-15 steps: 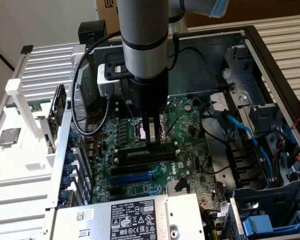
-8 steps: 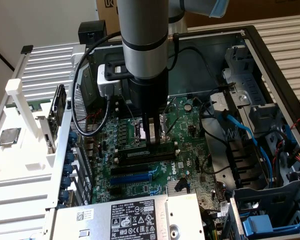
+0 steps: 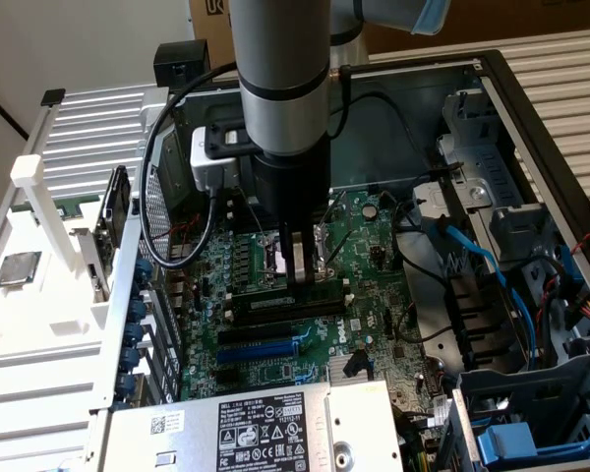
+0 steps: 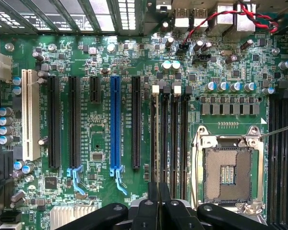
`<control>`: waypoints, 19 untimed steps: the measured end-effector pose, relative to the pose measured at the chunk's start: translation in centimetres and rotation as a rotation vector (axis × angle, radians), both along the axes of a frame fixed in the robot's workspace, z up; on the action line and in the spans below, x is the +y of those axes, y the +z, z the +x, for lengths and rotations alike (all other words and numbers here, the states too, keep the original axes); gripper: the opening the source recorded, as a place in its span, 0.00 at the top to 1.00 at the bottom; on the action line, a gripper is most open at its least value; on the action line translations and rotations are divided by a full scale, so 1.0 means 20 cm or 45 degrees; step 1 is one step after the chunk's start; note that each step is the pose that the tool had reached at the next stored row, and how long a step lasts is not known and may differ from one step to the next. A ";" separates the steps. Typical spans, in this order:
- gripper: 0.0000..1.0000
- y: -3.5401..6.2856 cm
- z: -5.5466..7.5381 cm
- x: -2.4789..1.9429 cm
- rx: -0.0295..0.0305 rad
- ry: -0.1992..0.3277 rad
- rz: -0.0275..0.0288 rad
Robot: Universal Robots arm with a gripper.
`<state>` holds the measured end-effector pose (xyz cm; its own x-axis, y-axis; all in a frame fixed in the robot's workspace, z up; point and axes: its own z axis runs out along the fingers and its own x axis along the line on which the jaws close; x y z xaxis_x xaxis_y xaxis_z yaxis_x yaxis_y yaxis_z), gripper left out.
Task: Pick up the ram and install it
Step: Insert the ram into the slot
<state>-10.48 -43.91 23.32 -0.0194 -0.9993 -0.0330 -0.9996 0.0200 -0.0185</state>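
Note:
The ram (image 3: 275,305) is a long dark stick with a white label. It stands on edge in a memory slot on the motherboard (image 3: 374,285), inside the open computer case. My gripper (image 3: 300,283) comes straight down onto the stick's top edge near its middle. In the wrist view the gripper (image 4: 159,191) has its two black fingers nearly together, in line with the nearest of the black memory slots (image 4: 175,134). The stick's edge is hard to make out there.
An open processor socket (image 4: 225,170) lies right beside the memory slots. A blue expansion slot (image 4: 115,124) and black ones lie further off. A power supply (image 3: 256,428), blue cables (image 3: 472,256) and drive cages (image 3: 531,393) crowd the case. A processor chip (image 3: 18,267) rests on the white rack outside.

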 end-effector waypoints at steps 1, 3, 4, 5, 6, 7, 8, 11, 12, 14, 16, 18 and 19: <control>0.88 0.000 0.00 0.000 -0.0016 0.000 -0.0001; 0.88 0.000 0.00 0.000 -0.0051 0.000 0.0000; 0.88 0.000 0.00 0.000 -0.0064 -0.001 0.0000; 0.88 0.000 0.00 0.000 -0.0074 -0.001 0.0000; 0.88 0.000 0.00 0.000 -0.0079 -0.001 0.0000; 0.88 0.000 0.00 0.000 -0.0080 -0.001 0.0000; 0.88 0.000 0.00 0.000 -0.0080 -0.001 0.0000; 0.88 0.000 -0.01 0.000 -0.0080 -0.001 -0.0001; 0.88 0.000 -0.01 0.000 -0.0080 -0.002 -0.0001; 0.88 0.000 -0.01 0.000 -0.0080 -0.004 0.0000; 0.88 0.000 -0.01 0.000 -0.0081 -0.006 0.0000; 0.88 0.000 -0.01 -0.001 -0.0080 -0.010 -0.0001; 0.88 0.000 -0.01 -0.001 -0.0080 -0.011 -0.0001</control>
<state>-10.63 -43.93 23.32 -0.0281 -0.9991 -0.0331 -0.9993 0.0290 -0.0248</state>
